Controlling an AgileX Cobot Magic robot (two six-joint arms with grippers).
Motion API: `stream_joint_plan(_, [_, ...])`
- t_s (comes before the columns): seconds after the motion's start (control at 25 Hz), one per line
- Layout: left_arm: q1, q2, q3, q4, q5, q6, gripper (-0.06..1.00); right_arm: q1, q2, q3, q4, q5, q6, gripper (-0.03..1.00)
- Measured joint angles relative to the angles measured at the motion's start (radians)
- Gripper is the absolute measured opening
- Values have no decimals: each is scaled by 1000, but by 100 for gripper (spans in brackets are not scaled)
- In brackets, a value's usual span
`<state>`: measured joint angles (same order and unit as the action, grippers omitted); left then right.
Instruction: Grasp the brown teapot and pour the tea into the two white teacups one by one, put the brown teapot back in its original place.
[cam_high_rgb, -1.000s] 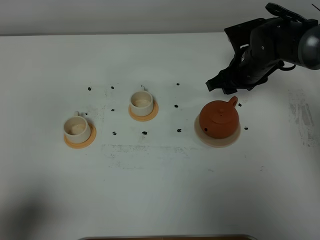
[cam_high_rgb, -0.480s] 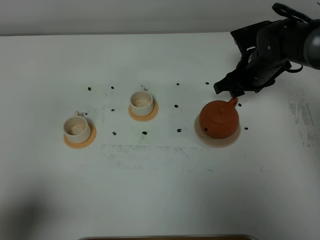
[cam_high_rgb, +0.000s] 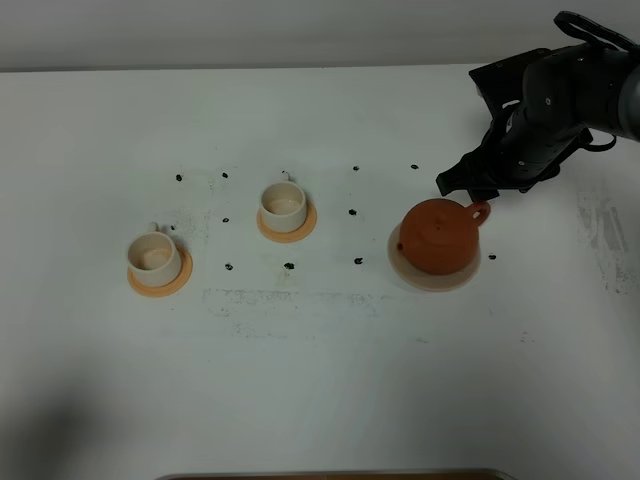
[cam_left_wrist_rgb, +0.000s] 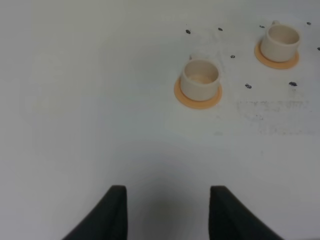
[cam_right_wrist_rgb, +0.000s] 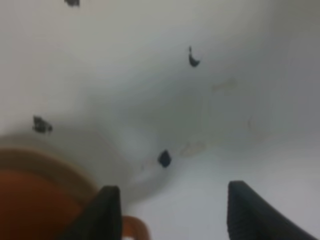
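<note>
**White table** (cam_high_rgb: 320, 380): fills the high view and bears everything below.

**Right arm** (cam_high_rgb: 560, 100): black, reaching in from 2 o'clock of the table. Its right gripper (cam_high_rgb: 468, 186) hangs just past the teapot's handle, at 1 o'clock of the pot. In the wrist view the two fingers (cam_right_wrist_rgb: 107, 210) stand wide apart and clasp nothing. The curve of the loop handle (cam_right_wrist_rgb: 134, 227) shows just beside one finger, within the gap, and I cannot tell whether it touches that finger.

**Pale saucer** (cam_high_rgb: 432, 285): at 3 o'clock of the table's middle, showing as a ring around the pot's base.

**Brown teapot** (cam_high_rgb: 437, 235): upright on the saucer, lid on, with the handle turned to 2 o'clock.

**Two white teacups**: the nearer cup (cam_high_rgb: 154, 255) lies at 9 o'clock of the table's middle. The farther cup (cam_high_rgb: 283, 205) lies at 11 o'clock, between the nearer cup and the pot. The two are well apart.

**Orange coasters** (cam_high_rgb: 160, 288) and (cam_high_rgb: 287, 236): one under each cup.

**Left gripper** (cam_left_wrist_rgb: 168, 210): seen only in its wrist view, jaws spread over bare table, empty, with both cups ahead toward 1 o'clock.

**Black marks** (cam_high_rgb: 289, 266): small specks scattered about the cups and saucer.
</note>
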<state>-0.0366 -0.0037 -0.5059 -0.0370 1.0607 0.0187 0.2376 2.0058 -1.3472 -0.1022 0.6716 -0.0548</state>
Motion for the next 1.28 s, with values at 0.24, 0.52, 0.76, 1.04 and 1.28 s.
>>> stream_joint_plan(0.24, [0,0,0,0,0,0,41,0,-1,2,0,25,-5,49])
stream_joint_plan(0.52, [0,0,0,0,0,1,41,0,-1,2,10,61,-6,49])
stream_joint_plan(0.76, [0,0,0,0,0,1,41,0,-1,2,16,68,-6,49])
stream_joint_plan(1.04, [0,0,0,0,0,1,41,0,-1,2,21,75,-6,49])
stream_joint_plan(1.28, [0,0,0,0,0,1,41,0,-25,5,34,93,-6,49])
